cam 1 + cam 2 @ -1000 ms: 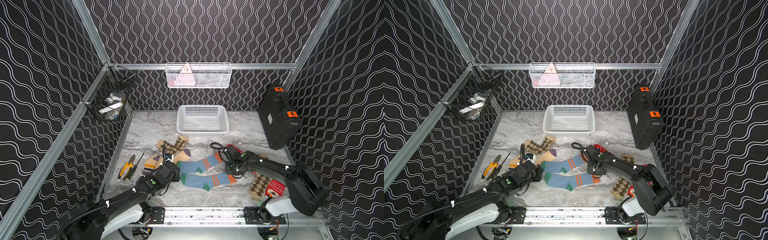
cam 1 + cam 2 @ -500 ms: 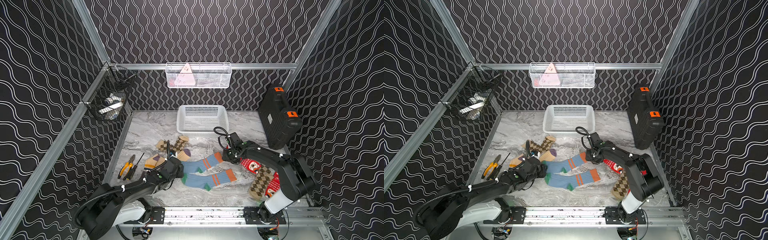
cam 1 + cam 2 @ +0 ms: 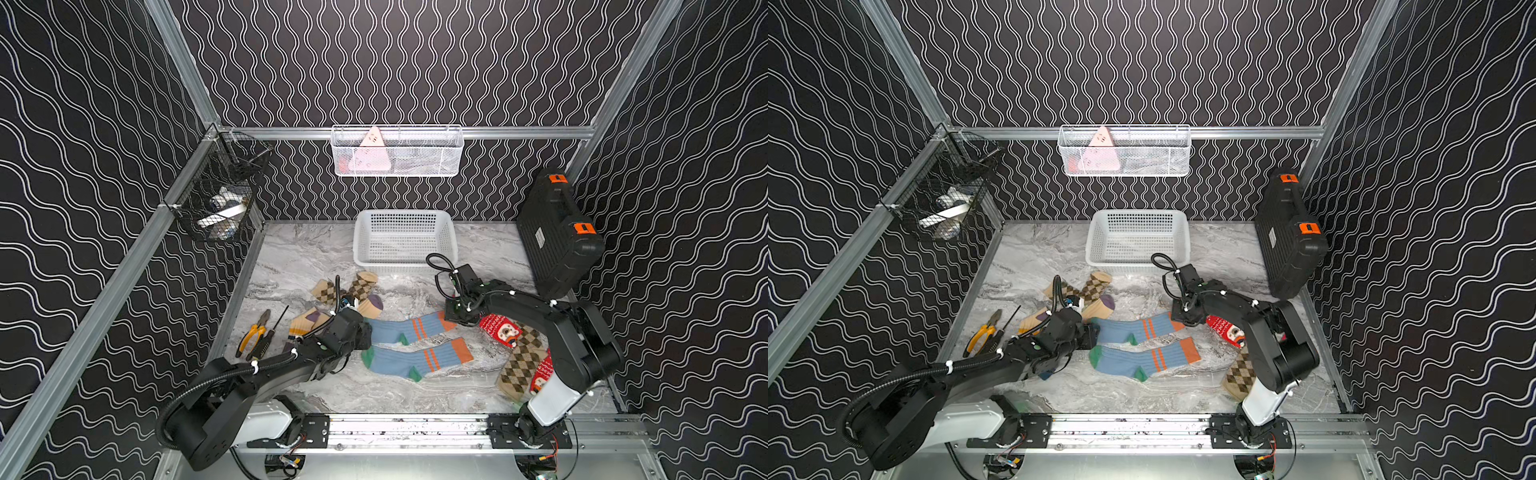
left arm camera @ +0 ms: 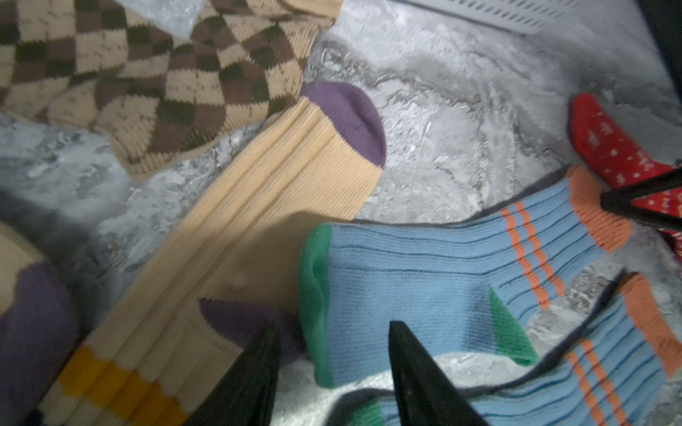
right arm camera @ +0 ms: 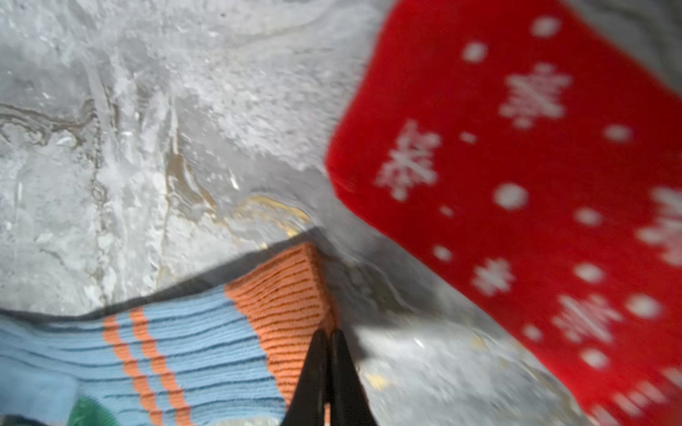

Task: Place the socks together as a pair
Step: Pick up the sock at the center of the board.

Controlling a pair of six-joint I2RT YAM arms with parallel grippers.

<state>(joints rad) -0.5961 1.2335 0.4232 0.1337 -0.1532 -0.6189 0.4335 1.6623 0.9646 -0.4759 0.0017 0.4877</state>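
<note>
In both top views, two blue ribbed socks with orange stripes, orange cuffs and green toes lie side by side in the middle of the grey marble-patterned table (image 3: 316, 257). The far blue sock (image 3: 409, 329) and the near blue sock (image 3: 419, 360) are nearly parallel and close, but not stacked. The left gripper (image 3: 367, 335) sits low at the far blue sock's toe, and the right gripper (image 3: 452, 323) is down at its cuff. Just beside that cuff lies a red Christmas sock with an animal face (image 3: 500, 330), next to a tan-brown argyle sock (image 3: 521, 365) by the right arm's base. The back argyle socks (image 3: 362, 286) and a cream sock with a purple toe (image 3: 372, 305) lie behind the left gripper. A white perforated plastic basket (image 3: 403, 212) stands at the back, and yellow-handled pliers (image 3: 250, 337) lie near the left wall.

In the left wrist view, the left gripper's black fingers (image 4: 417, 369) stand apart and hold nothing, with the far blue sock's green toe in the gap. The cream sock lies alongside that toe.

In the right wrist view, the right gripper's jaws are pressed together on the corner of the far blue sock's orange cuff, with a sliver of orange between them. The cuff edge is raised, with a shadow beneath it. The red Christmas sock lies apart from the cuff, with bare table between them.
</note>
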